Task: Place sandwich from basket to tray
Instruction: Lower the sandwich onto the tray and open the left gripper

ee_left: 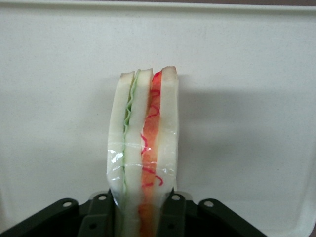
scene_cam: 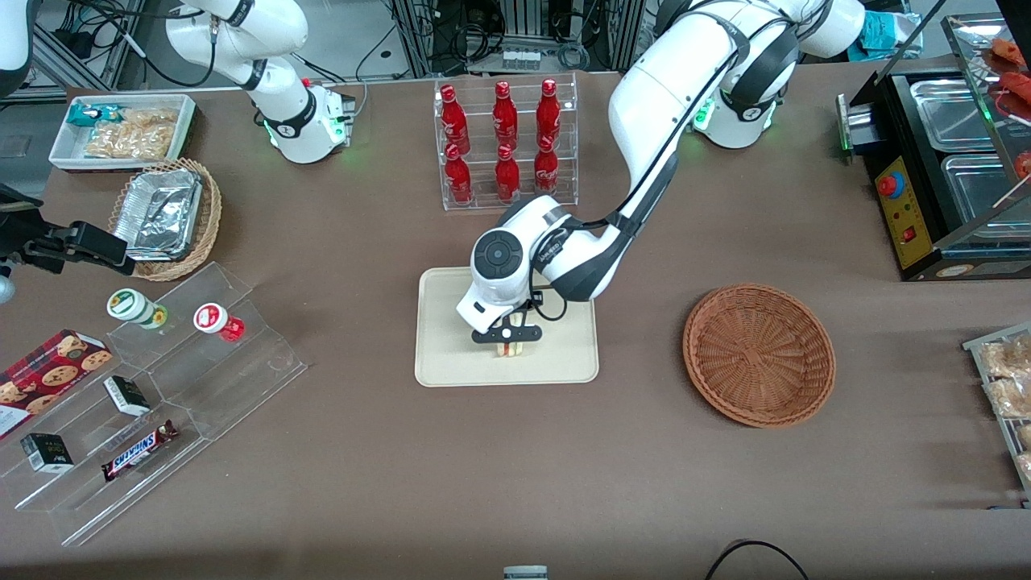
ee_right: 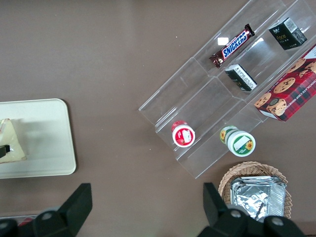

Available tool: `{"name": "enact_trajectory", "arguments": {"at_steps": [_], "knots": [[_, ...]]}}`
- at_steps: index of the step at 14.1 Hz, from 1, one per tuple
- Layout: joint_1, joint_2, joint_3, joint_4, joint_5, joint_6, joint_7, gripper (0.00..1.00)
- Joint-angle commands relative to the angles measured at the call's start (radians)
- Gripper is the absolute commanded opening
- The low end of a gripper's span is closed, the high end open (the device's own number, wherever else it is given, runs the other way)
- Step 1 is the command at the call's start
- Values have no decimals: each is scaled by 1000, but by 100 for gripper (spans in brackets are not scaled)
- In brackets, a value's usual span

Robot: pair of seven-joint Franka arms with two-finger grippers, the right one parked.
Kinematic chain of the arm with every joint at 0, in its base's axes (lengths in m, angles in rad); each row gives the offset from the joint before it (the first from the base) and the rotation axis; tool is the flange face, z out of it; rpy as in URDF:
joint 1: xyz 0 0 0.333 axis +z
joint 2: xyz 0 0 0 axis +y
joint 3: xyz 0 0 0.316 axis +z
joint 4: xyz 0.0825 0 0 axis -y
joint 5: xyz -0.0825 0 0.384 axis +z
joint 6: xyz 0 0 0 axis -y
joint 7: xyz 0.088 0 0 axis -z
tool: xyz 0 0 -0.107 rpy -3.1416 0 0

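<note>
The sandwich (ee_left: 145, 148), a clear-wrapped wedge of white bread with green and red filling, is pinched between my black fingers (ee_left: 175, 210). My gripper (scene_cam: 507, 340) is shut on it low over the middle of the cream tray (scene_cam: 451, 354). The sandwich (scene_cam: 508, 349) shows just under the fingers, at or very near the tray's surface (ee_left: 247, 98). In the right wrist view the sandwich (ee_right: 11, 140) rests at the tray (ee_right: 49, 138). The reddish-brown wicker basket (scene_cam: 759, 353) stands beside the tray toward the working arm's end, with nothing in it.
A clear rack of red bottles (scene_cam: 506, 141) stands farther from the front camera than the tray. Toward the parked arm's end lie a clear stepped shelf (scene_cam: 161, 395) with snacks and a wicker basket of foil trays (scene_cam: 165, 217). A black food warmer (scene_cam: 942, 161) stands at the working arm's end.
</note>
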Motion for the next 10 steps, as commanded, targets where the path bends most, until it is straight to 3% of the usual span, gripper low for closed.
{"name": "enact_trajectory", "arguments": {"at_steps": [1,2,5,10], "knots": [[-7,-12,6,28,10,-40,5,95],[-5,-33,7,28,10,-60,5,100],[16,-128,12,26,13,-155,6,100],[165,-351,12,-57,10,-345,101,100]]}}
